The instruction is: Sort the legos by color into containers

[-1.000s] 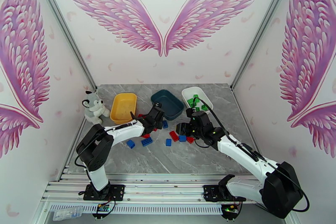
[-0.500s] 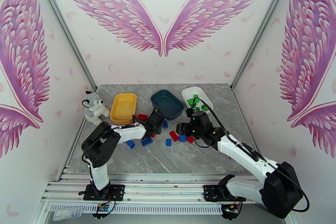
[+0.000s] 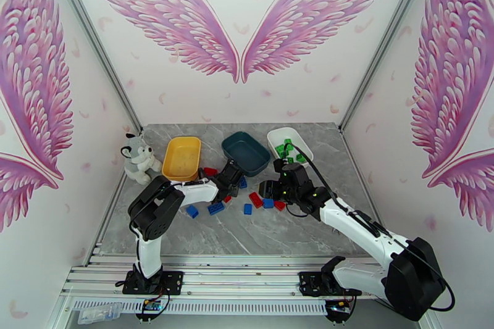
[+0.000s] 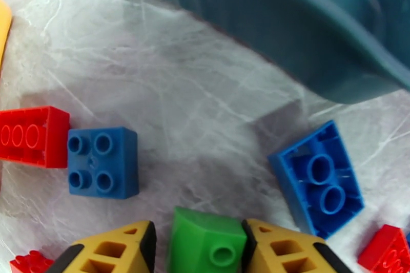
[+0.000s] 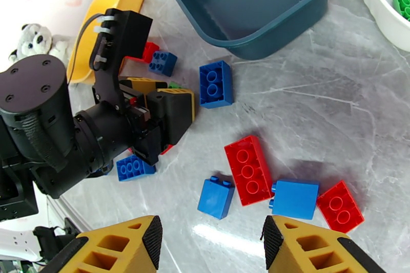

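Grey marble table (image 3: 278, 234), pink wing walls (image 3: 241, 15) all round. Top cam: yellow tray (image 3: 181, 158), teal tray (image 3: 246, 153) and white tray (image 3: 275, 137) line up along the 12 o'clock edge, with green legos (image 3: 287, 150) in the white one. Loose red and blue legos (image 3: 255, 199) sit mid-table between the left gripper (image 3: 230, 179) and right gripper (image 3: 265, 190). A plush husky (image 3: 139, 157) is at 9 o'clock of the yellow tray

Left wrist cam: fingers (image 4: 118, 248) are open around a green lego (image 4: 205, 240) at 6 o'clock, one round stud showing, long axis hard to call. A flipped blue brick (image 4: 316, 179) lies at 4 o'clock, long axis running 11 to 5, near the teal tray

Right wrist cam: fingers (image 5: 123, 246) are spread wide with nothing between them. A red brick (image 5: 248, 170) lies just past them, studs down, long axis 11 to 5
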Controlling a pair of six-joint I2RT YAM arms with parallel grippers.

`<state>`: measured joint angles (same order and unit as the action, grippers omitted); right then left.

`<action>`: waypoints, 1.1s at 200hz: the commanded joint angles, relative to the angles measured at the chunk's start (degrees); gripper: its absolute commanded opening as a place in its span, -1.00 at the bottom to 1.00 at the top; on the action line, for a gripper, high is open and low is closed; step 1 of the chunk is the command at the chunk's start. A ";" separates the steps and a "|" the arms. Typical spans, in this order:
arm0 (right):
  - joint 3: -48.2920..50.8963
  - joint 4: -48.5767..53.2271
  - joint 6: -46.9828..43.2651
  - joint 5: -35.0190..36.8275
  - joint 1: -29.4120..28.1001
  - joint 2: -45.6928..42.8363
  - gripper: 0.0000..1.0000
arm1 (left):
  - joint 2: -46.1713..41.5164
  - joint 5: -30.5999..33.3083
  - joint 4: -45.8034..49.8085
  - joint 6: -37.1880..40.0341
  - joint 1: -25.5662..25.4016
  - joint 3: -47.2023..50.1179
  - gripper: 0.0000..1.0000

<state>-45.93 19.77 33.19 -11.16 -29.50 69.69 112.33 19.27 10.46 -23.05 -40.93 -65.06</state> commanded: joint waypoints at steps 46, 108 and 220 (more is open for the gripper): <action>0.72 0.36 -0.14 -0.62 0.58 -1.22 0.18 | -1.15 0.98 0.66 0.83 1.02 -1.52 -0.36; 0.62 0.44 -0.15 -0.33 0.60 -1.47 0.18 | -8.85 -0.81 2.09 1.10 0.87 -0.93 -0.38; 2.11 10.72 3.25 19.38 4.92 -17.34 0.33 | 10.81 -28.91 -9.52 -10.72 -2.75 -29.59 -0.36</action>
<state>-44.62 26.61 35.73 2.57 -25.43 57.21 116.75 -1.34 5.30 -28.58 -43.42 -87.77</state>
